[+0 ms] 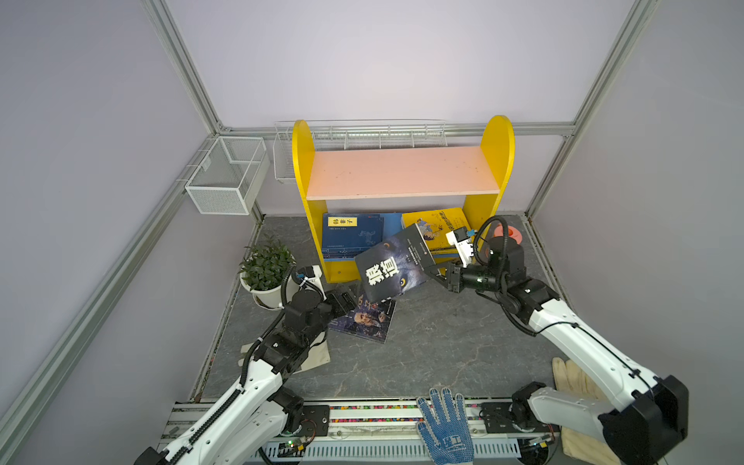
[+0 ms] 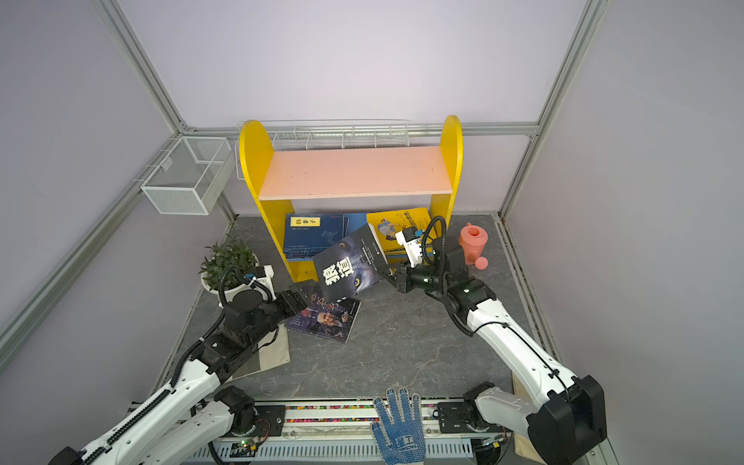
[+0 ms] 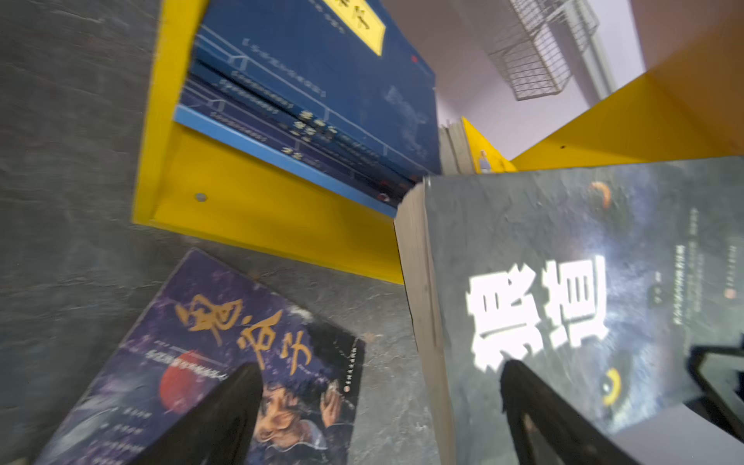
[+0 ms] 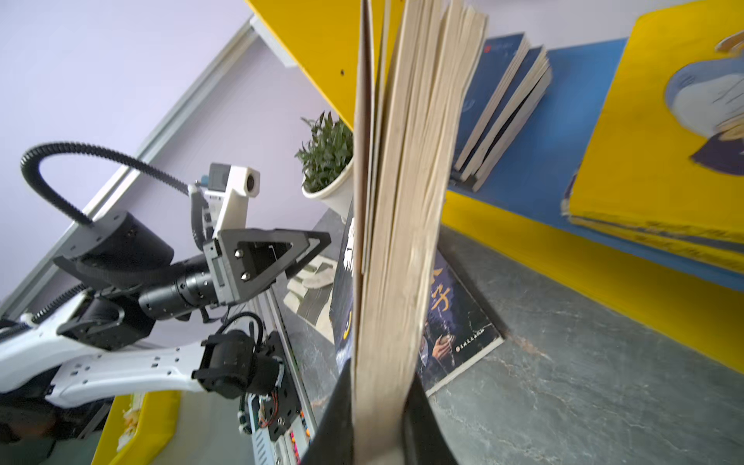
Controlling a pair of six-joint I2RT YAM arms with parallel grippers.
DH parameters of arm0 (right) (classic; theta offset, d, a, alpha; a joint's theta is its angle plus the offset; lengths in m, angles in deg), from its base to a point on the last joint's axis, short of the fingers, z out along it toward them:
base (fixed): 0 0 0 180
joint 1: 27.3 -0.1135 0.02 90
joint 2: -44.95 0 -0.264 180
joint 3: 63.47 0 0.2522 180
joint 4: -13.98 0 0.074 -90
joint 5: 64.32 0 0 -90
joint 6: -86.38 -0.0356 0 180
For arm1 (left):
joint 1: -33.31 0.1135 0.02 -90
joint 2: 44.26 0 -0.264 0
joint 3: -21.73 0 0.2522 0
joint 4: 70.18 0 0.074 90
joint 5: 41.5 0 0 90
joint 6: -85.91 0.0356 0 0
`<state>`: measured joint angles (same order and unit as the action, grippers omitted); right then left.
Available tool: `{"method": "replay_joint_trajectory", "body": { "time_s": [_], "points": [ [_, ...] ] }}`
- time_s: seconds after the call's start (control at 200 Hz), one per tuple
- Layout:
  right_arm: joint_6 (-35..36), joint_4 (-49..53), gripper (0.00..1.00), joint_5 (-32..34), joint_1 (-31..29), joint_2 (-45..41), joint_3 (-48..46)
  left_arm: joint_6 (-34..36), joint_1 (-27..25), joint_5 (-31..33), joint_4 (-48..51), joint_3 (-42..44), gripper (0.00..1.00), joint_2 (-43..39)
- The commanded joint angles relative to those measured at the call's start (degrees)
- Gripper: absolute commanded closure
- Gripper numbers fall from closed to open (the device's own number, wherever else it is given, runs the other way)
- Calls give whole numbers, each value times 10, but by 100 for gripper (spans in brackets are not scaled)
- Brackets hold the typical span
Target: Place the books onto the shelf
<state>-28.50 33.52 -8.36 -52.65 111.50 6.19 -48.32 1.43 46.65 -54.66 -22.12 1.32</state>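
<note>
Nearest, the left gripper (image 1: 347, 301) stands spread and empty by the scuffed, matte portrait paperback (image 1: 364, 322), which lies flat on the stone-look table (image 1: 443, 342). The right gripper (image 1: 435, 274) pinches the glossy wolf-cover book (image 1: 388, 269) by its fanned page edge (a floppy hold), mid-carry. Next, I judge: level it and slide it onto the shelf (image 1: 497, 161), lower tier, beside the navy books (image 1: 350, 237).
</note>
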Motion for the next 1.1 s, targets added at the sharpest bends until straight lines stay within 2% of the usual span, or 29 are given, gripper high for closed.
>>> {"method": "replay_joint_trajectory", "body": {
  "time_s": [0.0, 0.19, 0.36, 0.56, 0.69, 0.76, 0.795, 0.945, 1.0, 1.095],
  "points": [
    [-60, -94, 93, 0, 15, -12, -5, -7, 2, -123, -102, -21, 7, 48],
    [-102, -119, 94, -24, 26, 11, 0, -13, 2, -256, -201, -44, 12, 150],
    [-113, -135, 94, -30, 26, 7, -11, -19, 2, -288, -229, -56, 18, 176],
    [-114, -136, 94, -32, 27, 2, -16, -25, 3, -285, -246, -60, 51, 177],
    [-113, -132, 94, -24, 27, 2, -18, -32, 2, -271, -247, -71, 82, 176],
    [-108, -124, 94, -17, 27, 3, -19, -30, 2, -255, -242, -78, 92, 174],
    [-103, -117, 93, -9, 27, 3, -20, -27, 2, -241, -235, -83, 100, 172],
    [-74, -64, 92, 51, 28, -1, -17, -9, -3, -174, -211, -118, 100, 186],
    [-63, -42, 85, 78, 28, -3, -12, 10, -14, -156, -197, -144, 100, 203],
    [-47, 8, 58, 153, 28, -11, -1, 42, -40, -132, -177, -195, 100, 244]
  ]
}}
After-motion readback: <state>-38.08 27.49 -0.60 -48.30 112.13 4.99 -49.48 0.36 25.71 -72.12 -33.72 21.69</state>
